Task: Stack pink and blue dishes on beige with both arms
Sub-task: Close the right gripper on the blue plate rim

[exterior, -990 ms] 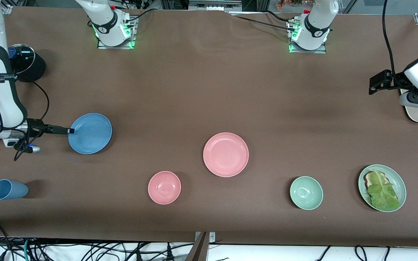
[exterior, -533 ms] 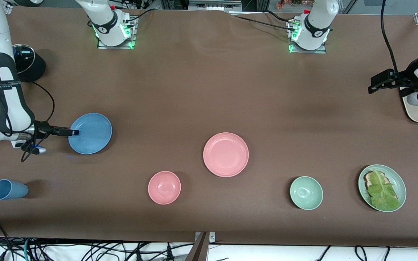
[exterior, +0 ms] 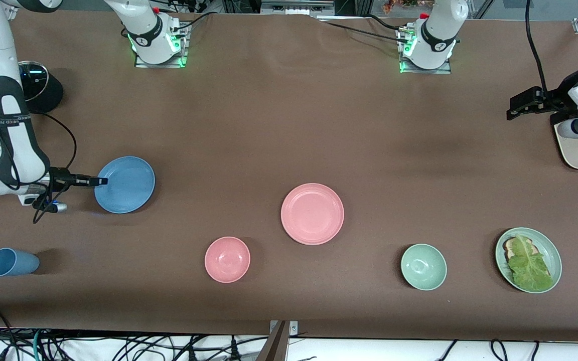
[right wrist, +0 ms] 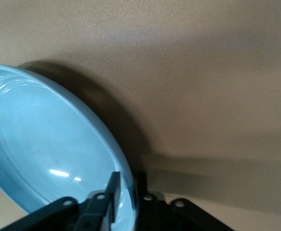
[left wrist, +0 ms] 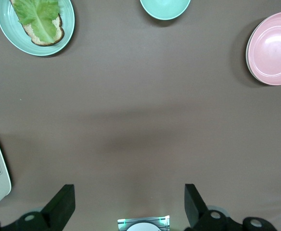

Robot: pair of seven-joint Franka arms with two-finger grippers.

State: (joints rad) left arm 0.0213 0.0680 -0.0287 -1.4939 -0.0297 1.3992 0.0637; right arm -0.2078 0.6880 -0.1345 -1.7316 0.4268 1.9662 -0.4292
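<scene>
My right gripper [exterior: 99,181] is closing on the rim of the blue plate [exterior: 127,184], at the edge toward the right arm's end of the table. In the right wrist view one finger sits inside the rim and one outside [right wrist: 112,188], the plate [right wrist: 49,144] between them; the front view shows only the finger tips meeting the rim.

I take the pink plate [exterior: 312,213] as my landmark. The blue plate lies toward the right arm's end from it, well apart, so I judge the carry runs along the table toward it. I see no beige plate bare, though the left wrist view shows a pale edge under the pink plate [left wrist: 273,48].

My left gripper [exterior: 515,108] hangs spread wide over bare table [exterior: 289,120], waiting beside the cream toaster [exterior: 577,150].
</scene>
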